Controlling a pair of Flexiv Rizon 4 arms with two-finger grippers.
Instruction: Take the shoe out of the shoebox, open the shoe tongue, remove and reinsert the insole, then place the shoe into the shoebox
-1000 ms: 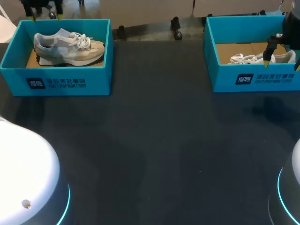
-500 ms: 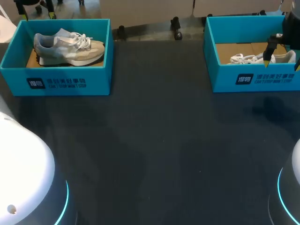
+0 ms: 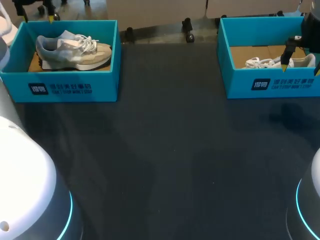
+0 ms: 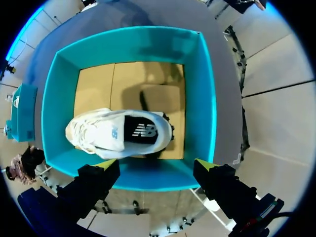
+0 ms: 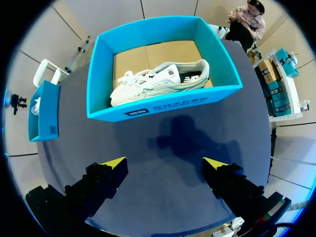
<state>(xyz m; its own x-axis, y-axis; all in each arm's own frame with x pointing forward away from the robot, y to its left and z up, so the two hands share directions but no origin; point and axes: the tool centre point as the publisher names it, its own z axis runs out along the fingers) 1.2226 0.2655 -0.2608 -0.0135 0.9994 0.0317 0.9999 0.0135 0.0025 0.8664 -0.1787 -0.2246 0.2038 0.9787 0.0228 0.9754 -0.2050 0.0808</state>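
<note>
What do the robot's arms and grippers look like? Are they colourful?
Both arms are big, smooth, rounded white shells. The left arm and the right arm each wear a glowing blue ring. The left gripper and the right gripper each have two chunky black fingers ending in bright yellow wedge tips. A thin black cable curls by one finger's base.

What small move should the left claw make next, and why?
Probably shift the left claw slightly back toward me, over the shoe, before lowering: it hangs open above the wall of the shoebox, and the shoe lies untouched on the near side of it inside.
</note>
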